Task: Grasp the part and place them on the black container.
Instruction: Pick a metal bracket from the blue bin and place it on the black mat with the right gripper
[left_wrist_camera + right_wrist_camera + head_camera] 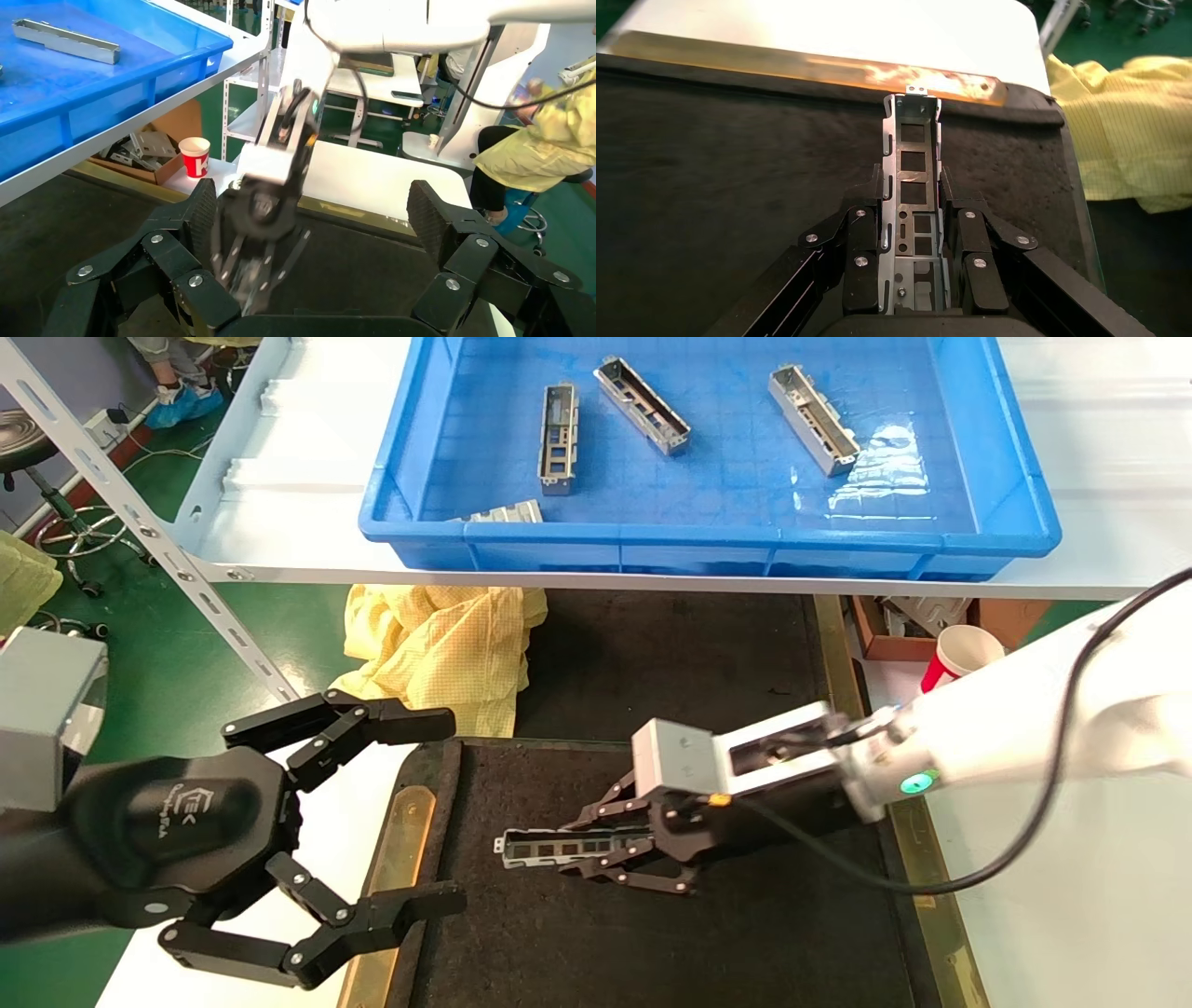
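from the head we see our right gripper (pixel 605 850) pinching the part (pixel 545 849) low over the black container (pixel 745 933), while our left gripper (pixel 410 812) hangs spread at nine o'clock. in the left wrist view its fingers (pixel 204 210) stand wide. our right wrist view shows pads (pixel 866 239) against the part (pixel 912 182).
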Controlling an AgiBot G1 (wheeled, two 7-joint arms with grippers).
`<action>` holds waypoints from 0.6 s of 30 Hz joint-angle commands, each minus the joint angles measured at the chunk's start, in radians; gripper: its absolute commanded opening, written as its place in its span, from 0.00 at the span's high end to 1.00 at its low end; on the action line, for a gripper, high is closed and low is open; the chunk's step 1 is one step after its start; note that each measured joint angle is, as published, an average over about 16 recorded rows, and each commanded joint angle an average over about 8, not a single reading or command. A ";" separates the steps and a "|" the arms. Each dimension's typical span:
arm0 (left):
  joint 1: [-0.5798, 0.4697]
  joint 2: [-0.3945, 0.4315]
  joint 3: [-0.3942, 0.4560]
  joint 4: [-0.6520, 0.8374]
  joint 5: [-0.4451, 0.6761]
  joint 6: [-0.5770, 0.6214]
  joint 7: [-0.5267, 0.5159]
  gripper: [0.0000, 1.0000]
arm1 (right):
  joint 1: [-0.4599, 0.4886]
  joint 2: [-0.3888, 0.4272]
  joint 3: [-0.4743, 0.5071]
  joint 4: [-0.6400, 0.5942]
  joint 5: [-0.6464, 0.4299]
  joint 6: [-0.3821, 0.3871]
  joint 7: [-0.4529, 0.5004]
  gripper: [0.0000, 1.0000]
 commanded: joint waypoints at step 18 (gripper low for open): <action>0.000 0.000 0.000 0.000 0.000 0.000 0.000 0.00 | -0.134 -0.129 0.031 -0.099 0.053 0.299 -0.141 1.00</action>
